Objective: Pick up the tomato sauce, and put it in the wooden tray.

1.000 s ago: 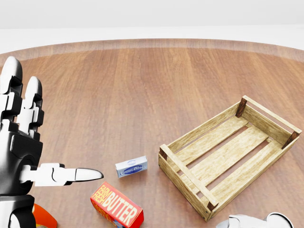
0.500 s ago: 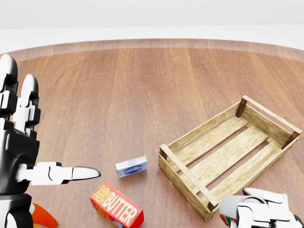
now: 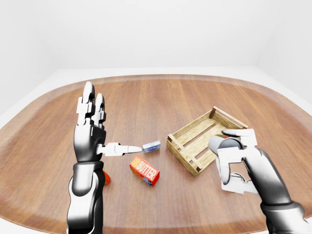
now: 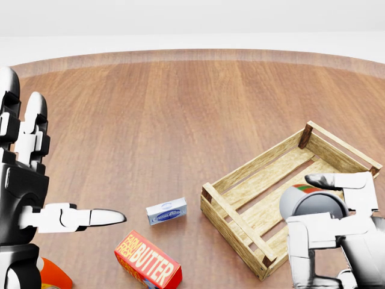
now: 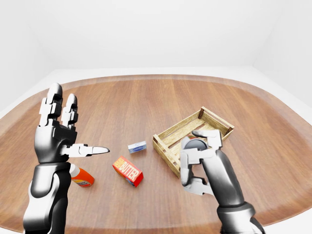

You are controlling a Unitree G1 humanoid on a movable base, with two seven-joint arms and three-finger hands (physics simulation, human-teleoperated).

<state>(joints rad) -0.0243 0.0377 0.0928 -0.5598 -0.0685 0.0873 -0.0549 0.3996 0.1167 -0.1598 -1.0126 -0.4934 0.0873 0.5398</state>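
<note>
The tomato sauce (image 4: 310, 203) is a can with a grey lid and a red and green label, held tilted in my right hand (image 4: 320, 224), whose fingers close round it. Hand and can hover over the lower right corner of the wooden tray (image 4: 255, 161), a slatted crate lying at the right of the head view with nothing showing inside it. At the far left my left hand (image 3: 105, 129) is raised, its fingers spread upward and its thumb pointing right, holding nothing.
A red butter box (image 4: 148, 261) and a small blue-and-white box (image 4: 166, 211) lie left of the tray. An orange-red bottle (image 5: 82, 177) lies below my left hand. The round wooden table (image 4: 180, 102) stretches wide toward the top of the view.
My right hand has risen from the bottom edge with the can and now stands over the tray's lower right corner. The left hand has drifted slightly left.
</note>
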